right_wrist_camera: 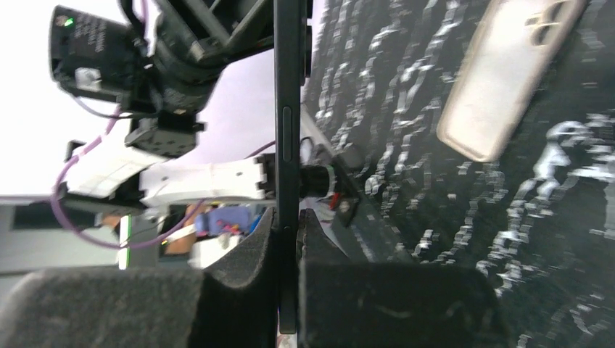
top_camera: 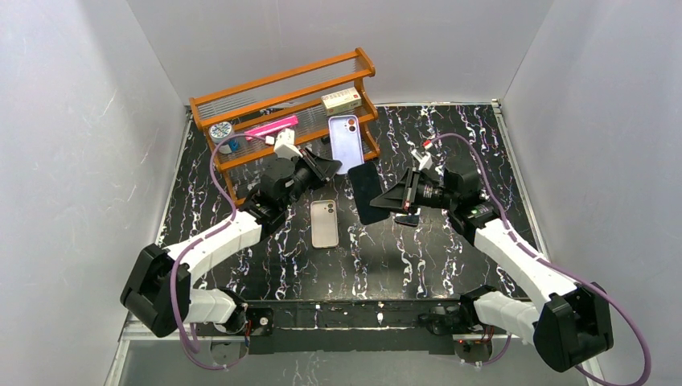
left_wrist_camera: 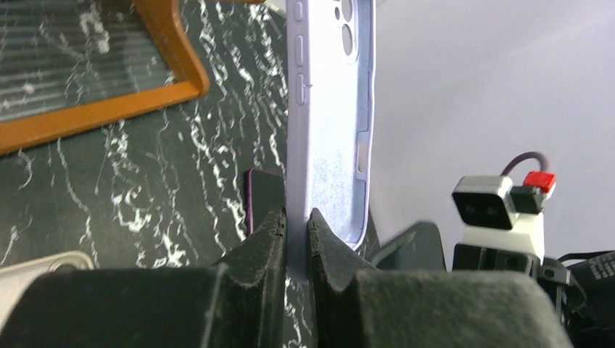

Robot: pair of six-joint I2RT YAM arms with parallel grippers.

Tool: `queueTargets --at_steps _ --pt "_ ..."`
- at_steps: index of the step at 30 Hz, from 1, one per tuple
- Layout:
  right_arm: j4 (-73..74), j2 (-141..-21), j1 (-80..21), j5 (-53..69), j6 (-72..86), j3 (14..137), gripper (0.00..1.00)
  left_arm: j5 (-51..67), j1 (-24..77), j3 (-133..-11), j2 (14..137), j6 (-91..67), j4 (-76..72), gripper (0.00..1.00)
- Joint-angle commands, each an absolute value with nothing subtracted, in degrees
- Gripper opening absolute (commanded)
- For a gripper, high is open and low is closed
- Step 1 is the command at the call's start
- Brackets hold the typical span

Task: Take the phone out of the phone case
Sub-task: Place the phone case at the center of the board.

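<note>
Black marble tabletop (top_camera: 418, 257) underneath: left gripper (left_wrist_camera: 296, 217) clamps the empty lilac phone case (left_wrist_camera: 330, 109) by its edge, right gripper (right_wrist_camera: 288, 217) pinches the dark phone (right_wrist_camera: 288, 109).

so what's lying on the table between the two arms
An empty beige phone case, open side up, flat on the marble table, nearer the left arm. The top view shows it best.
</note>
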State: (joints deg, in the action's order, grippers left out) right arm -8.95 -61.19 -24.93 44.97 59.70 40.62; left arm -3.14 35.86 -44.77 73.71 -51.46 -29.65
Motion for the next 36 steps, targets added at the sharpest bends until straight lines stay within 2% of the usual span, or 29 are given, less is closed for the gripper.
queueTargets --at_steps 1,7,18,30,36 --pt "-0.8 -59.1 -20.8 38.5 48.7 44.0 0.01 -2.1 36.2 -43.0 73.1 -51.9 -24.4 0.0" --pt "-1.7 -59.7 -14.5 36.3 46.2 41.1 0.01 -3.5 40.8 -37.4 73.1 -55.7 -19.6 0.0" --pt "-4.7 -63.0 -14.2 31.8 44.0 40.0 0.01 -14.9 51.8 -37.1 81.7 -65.3 -12.3 0.0" --pt "-5.5 -68.4 -14.2 31.6 43.1 39.3 0.01 -21.8 53.8 -34.3 81.5 -73.9 -3.6 0.0" --pt "-8.0 -73.3 -14.3 30.3 44.0 39.0 0.01 -23.3 53.7 -34.5 80.2 -73.8 -1.0 0.15"
